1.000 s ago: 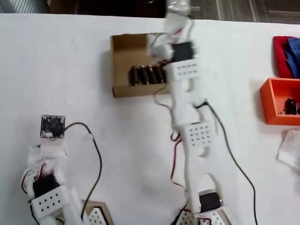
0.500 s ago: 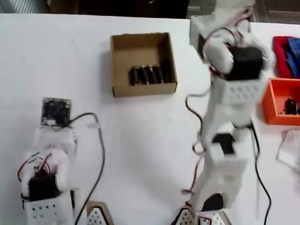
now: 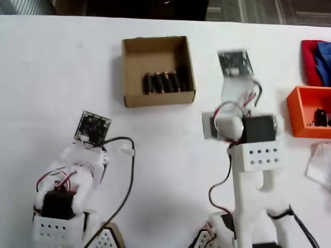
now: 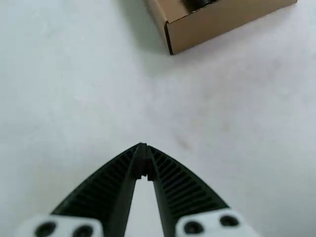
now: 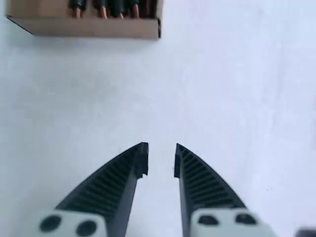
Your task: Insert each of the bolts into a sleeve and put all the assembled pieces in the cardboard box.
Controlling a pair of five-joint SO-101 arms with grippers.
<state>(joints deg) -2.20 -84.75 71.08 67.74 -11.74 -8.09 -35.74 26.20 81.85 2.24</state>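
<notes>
Left claw (image 4: 142,160): jaws pressed together, tips meeting, white table (image 3: 155,170) under them. Cardboard box (image 3: 158,99) sits well ahead of it, off toward the right arm's side. One near corner of the box points at the claw. No contact.

Right claw (image 5: 160,159): jaws spread a little, with a narrow gap and bare table showing through it. The box is ahead of this claw and off toward the left arm's side, near wall facing it, well apart.

Assembled pieces (image 3: 165,81): dark sleeves with copper-coloured ends, lying side by side in one row on the box floor. The row is close to the wall nearest both claws, toward the corner closest to the right claw. Exact count is hard to call, looks like five from the high view.

Orange bin (image 3: 299,111) is on the right claw's outer side, by the table edge. One dark piece (image 3: 319,118) lies in it; can't tell bolt or sleeve. Red and blue cloth (image 3: 315,57) is beyond the bin, farther from the claw.
</notes>
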